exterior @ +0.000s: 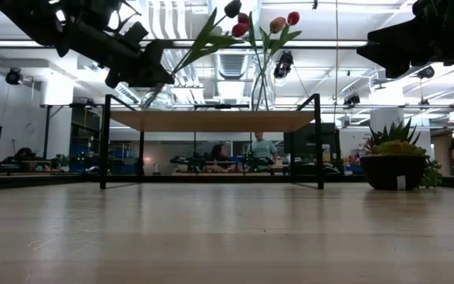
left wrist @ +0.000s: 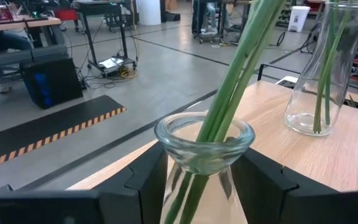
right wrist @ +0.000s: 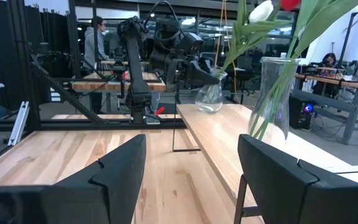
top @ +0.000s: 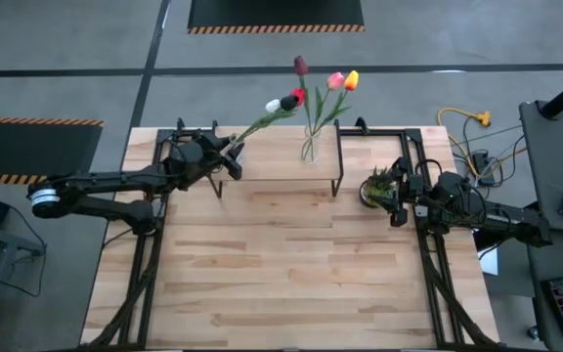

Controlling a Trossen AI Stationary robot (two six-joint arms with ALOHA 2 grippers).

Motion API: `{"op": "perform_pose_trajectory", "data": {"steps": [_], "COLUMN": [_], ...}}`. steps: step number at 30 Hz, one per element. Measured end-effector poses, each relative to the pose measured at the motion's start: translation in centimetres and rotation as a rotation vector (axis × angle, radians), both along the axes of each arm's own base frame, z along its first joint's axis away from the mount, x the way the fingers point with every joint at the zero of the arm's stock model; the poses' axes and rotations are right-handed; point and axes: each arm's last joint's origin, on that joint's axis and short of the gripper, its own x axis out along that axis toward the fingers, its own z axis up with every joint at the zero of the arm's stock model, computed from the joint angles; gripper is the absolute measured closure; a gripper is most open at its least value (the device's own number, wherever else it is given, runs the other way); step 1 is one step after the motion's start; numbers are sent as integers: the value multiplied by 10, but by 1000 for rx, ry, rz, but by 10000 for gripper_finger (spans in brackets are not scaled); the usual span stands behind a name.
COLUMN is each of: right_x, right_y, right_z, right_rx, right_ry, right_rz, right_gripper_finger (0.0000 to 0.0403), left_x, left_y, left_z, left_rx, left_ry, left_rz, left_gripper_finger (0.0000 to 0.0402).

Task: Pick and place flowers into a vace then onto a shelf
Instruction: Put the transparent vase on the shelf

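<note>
My left gripper (top: 231, 158) is shut on a small clear glass vase (left wrist: 204, 144) at the left end of the shelf (top: 280, 168), a light-wood board on black legs. Three tulips, white, black and red (top: 285, 101), stand in that vase on green stems (left wrist: 238, 74). A second glass vase (top: 308, 149) stands on the shelf with maroon, pink and orange-yellow tulips (top: 337, 80). My right gripper (right wrist: 191, 152) is open, right of the shelf, high above the potted plant. My left gripper pinches the small vase's neck (left wrist: 179, 163), just below the rim, one finger (left wrist: 145, 180) on each side. The fingers come roughly level from the table's left. The vase tilts, its flowers leaning toward the second vase. Its base is at shelf-top height (right wrist: 210, 109); whether it rests there, I cannot tell.
A spiky green potted plant (top: 379, 186) stands on the table right of the shelf, well below my right gripper. The near half of the tabletop (top: 281, 274) lies bare. Black frame rails run along both table sides. People sit in the room beyond.
</note>
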Motion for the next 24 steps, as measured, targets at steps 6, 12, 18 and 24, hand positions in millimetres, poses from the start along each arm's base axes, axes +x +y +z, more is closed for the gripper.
{"op": "perform_pose_trajectory", "data": {"steps": [6, 12, 18, 24], "right_x": [0, 0, 0, 0], "right_y": [0, 0, 0, 0], "right_z": [0, 0, 0, 0], "right_rx": [0, 0, 0, 0], "right_ry": [0, 0, 0, 2], "right_rz": [0, 0, 0, 0], "right_gripper_finger": [158, 158, 158, 158], "left_x": [-2, -4, -3, -1], "left_y": [-1, -2, -2, -4], "left_z": [-8, -16, -15, -15], "left_rx": [-3, -27, -34, -38], "left_ry": [7, 21, 20, 23], "left_rz": [2, -5, -46, -125], "left_gripper_finger": [249, 249, 248, 227]}}
